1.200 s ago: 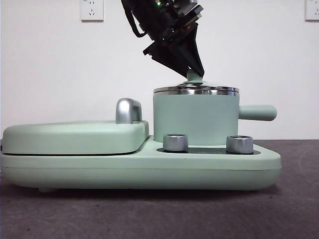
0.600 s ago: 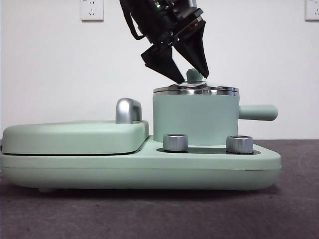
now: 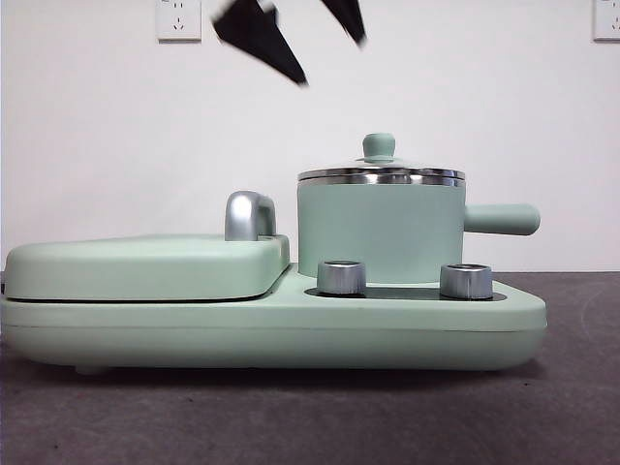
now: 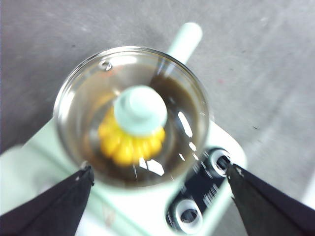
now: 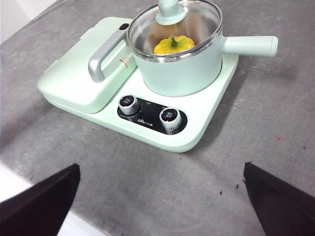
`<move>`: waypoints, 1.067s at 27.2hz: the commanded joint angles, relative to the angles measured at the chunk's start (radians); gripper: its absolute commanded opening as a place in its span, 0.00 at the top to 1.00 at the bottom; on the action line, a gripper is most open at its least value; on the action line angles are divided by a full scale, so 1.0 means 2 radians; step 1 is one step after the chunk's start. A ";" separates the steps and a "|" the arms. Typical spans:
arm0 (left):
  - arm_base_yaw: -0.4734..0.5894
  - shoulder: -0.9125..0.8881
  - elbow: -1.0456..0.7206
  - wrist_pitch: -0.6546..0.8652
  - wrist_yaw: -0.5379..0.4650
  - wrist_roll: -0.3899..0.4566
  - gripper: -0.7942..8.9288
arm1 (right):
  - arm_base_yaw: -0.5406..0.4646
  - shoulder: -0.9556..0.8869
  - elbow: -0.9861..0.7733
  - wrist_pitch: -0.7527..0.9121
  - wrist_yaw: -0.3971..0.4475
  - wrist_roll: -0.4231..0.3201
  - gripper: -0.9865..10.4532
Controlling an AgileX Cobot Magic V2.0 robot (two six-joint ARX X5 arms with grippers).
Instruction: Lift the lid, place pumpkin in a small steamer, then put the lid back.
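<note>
The lid, with its steel rim and mint-green knob, sits closed on the small steamer. Through the glass the pumpkin lies inside the pot; it also shows in the right wrist view. My left gripper is open and empty, well above the knob near the picture's top, apart from the lid. My right gripper is open and empty, held back over the table in front of the cooker, away from the steamer and lid.
The steamer stands on a mint-green cooker base with two steel dials. A wide flat mint-green cover with a chrome handle lies beside it. The steamer's side handle sticks out on the other side.
My left gripper let go of the lid's knob, opened wide and rose up and aside. The lid stays on the steamer.
</note>
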 commanded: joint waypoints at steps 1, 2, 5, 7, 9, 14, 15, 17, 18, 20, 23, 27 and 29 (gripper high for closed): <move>0.006 -0.016 0.013 -0.037 0.001 -0.012 0.46 | 0.003 0.000 0.003 0.005 -0.009 0.001 0.43; 0.010 -0.030 0.012 -0.051 0.001 -0.012 0.46 | 0.003 0.000 0.003 0.005 -0.015 0.000 0.43; 0.011 -0.079 0.012 -0.072 0.001 -0.012 0.46 | 0.003 0.000 0.003 0.007 -0.025 -0.005 0.43; 0.011 -0.115 0.011 -0.085 0.001 -0.012 0.46 | 0.003 0.001 0.003 0.011 -0.027 -0.007 0.43; 0.011 -0.138 0.007 -0.093 0.007 -0.013 0.46 | 0.003 0.001 0.003 0.014 -0.030 -0.010 0.43; 0.010 -0.201 -0.029 -0.103 0.036 -0.025 0.47 | 0.003 0.001 0.003 0.023 -0.043 -0.010 0.43; 0.010 -0.215 -0.042 -0.103 0.037 -0.027 0.47 | 0.003 0.001 0.003 0.024 -0.045 -0.010 0.43; 0.010 -0.248 -0.078 -0.102 0.037 -0.030 0.47 | 0.003 0.001 0.003 0.028 -0.054 -0.010 0.43; 0.010 -0.263 -0.097 -0.101 0.037 -0.030 0.47 | 0.003 0.001 0.003 0.031 -0.059 -0.010 0.43; 0.010 -0.300 -0.144 -0.099 0.037 -0.034 0.47 | 0.003 0.001 0.003 0.036 -0.071 -0.011 0.43; 0.010 -0.354 -0.214 -0.085 0.037 -0.040 0.47 | 0.003 0.001 0.003 0.044 -0.078 -0.015 0.43; 0.010 -0.441 -0.314 -0.031 0.036 -0.068 0.47 | 0.003 0.001 0.003 0.045 -0.078 -0.016 0.43; 0.010 -0.487 -0.365 0.008 0.036 -0.091 0.47 | 0.003 0.001 0.003 0.045 -0.078 -0.016 0.43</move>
